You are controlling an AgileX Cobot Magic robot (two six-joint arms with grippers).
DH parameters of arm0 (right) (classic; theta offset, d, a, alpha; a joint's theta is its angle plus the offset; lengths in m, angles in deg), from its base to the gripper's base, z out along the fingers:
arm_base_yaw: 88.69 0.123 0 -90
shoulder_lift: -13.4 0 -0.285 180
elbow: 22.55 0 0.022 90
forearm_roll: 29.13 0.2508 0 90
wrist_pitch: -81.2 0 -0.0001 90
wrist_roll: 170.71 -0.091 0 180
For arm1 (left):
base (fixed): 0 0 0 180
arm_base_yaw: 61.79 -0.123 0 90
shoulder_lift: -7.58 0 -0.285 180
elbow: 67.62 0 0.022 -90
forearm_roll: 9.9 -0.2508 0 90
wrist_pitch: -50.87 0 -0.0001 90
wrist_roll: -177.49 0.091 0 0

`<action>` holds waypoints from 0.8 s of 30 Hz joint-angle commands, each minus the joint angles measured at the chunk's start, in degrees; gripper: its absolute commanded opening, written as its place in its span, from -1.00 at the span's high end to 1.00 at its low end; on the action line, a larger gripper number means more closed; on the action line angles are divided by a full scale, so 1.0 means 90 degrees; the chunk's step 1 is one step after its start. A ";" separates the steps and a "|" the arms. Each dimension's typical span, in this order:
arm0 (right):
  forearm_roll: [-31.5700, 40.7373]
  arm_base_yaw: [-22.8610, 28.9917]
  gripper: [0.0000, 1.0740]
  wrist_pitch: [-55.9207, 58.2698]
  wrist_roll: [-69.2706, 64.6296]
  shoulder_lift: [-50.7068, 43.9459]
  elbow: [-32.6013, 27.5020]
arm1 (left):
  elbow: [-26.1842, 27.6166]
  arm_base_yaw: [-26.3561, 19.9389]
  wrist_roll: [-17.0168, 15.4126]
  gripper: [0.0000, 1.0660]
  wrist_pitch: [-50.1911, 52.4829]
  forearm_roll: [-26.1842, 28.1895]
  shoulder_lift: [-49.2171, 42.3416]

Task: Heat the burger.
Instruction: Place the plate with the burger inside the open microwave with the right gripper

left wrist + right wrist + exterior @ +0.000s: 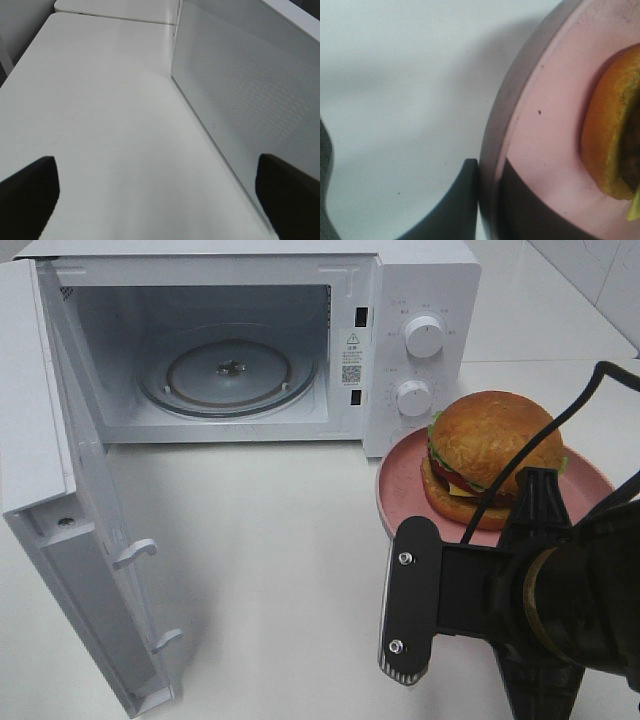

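on the white table (260, 540) your right gripper (490, 200) pinches the pink plate (400, 485) rim, left gripper (157, 195) gapes empty; lift level, or the burger (495, 440) tips

A white microwave (240, 300) stands on the white table (270, 580), its door (70, 560) swung wide open, a glass turntable (228, 375) inside and two round knobs (424, 337) on its panel; a pink plate (400, 480) sits just beside its front corner
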 commanded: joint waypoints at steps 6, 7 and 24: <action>-0.0834 0.0013 0.97 -0.0420 0.0146 -0.0070 0.0006 | -0.0019 -0.0025 0.0000 -0.87 0.0045 0.0051 -0.0115; -0.0879 0.0013 0.96 -0.0452 0.0159 -0.0070 0.0006 | -0.0019 -0.0025 0.0000 -0.87 0.0045 0.0051 -0.0115; -0.0866 -0.0025 1.00 -0.1235 0.2018 -0.0070 0.0006 | -0.0019 -0.0025 0.0000 -0.87 0.0045 0.0051 -0.0115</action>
